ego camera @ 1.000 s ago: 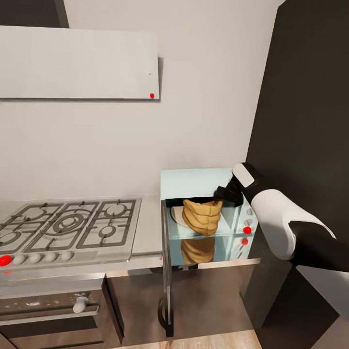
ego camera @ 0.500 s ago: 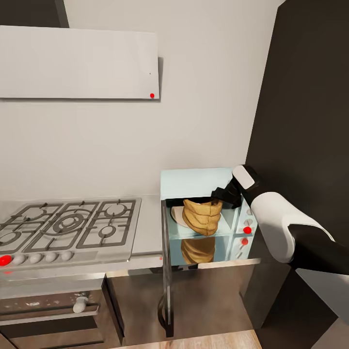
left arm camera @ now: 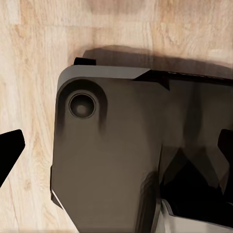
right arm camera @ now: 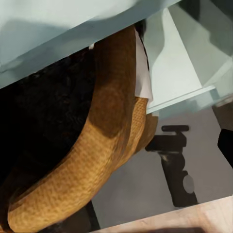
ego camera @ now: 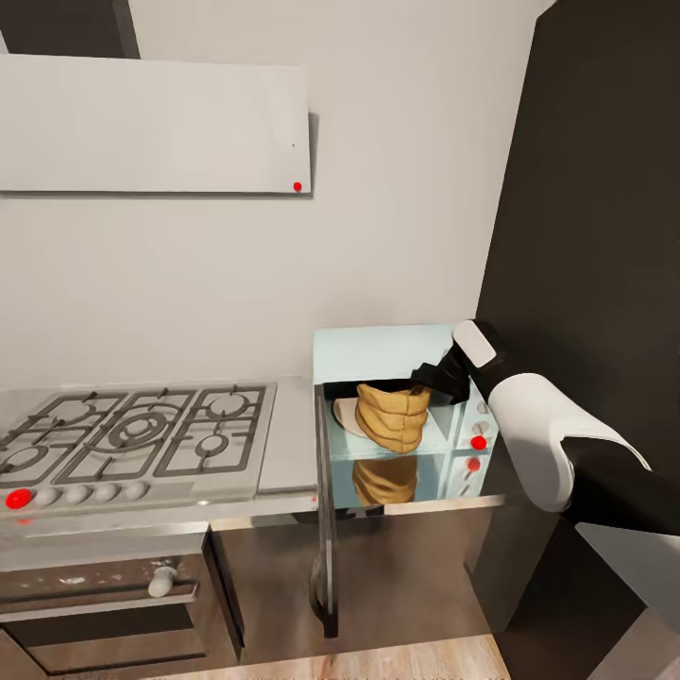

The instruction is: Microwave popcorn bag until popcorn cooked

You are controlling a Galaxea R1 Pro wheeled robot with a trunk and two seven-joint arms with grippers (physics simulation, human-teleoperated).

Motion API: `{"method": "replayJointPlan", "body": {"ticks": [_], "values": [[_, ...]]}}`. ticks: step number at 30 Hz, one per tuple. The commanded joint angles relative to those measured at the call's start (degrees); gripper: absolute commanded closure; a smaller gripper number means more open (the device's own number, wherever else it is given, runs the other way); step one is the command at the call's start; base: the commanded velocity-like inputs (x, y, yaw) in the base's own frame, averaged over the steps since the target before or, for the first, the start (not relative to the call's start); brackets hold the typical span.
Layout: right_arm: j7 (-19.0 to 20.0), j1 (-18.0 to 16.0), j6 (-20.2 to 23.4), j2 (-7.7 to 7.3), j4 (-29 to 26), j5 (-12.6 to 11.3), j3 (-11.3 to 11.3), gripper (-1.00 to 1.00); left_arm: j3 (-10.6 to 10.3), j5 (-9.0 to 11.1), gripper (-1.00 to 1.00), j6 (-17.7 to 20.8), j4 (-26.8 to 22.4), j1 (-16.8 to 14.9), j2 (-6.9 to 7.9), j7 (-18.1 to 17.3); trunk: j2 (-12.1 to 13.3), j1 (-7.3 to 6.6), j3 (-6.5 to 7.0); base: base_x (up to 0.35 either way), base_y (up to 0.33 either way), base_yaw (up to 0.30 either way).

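**Head view: bag inside microwave, release pending**

Sits upright on the turntable plate, bag (ego camera: 391, 416) in microwave (ego camera: 378, 351), door (ego camera: 325, 529) swung open at 9 o'clock. Right gripper (ego camera: 427, 379) at the rim, 1 o'clock of bag; grip state impossible to tell. Could tip or drag out on withdrawal if snagged on the rolled rim. Left gripper (left arm camera: 116, 155) apparently spread, empty, over floor (left arm camera: 29, 73).
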Motion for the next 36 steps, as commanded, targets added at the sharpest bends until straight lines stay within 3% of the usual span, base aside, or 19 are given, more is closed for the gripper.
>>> {"method": "replayJointPlan", "body": {"ticks": [1, 36], "values": [[-0.51, -0.04, 0.11, 0.06, -0.07, -0.29, -0.39, -1.00, 0.41, 0.02, -1.00, -0.17, 0.03, -0.03, -0.01, -0.07, -0.06, 0.01, -0.08, -0.007, 0.000, 0.000], [-0.42, -1.58, 0.11, 0.15, -0.52, -0.76, -1.38, -1.00, 0.46, 0.02, -1.00, -0.17, 0.00, -0.06, -0.01, -0.09, -0.06, 0.01, -0.08, -0.058, 0.000, 0.000]]}}
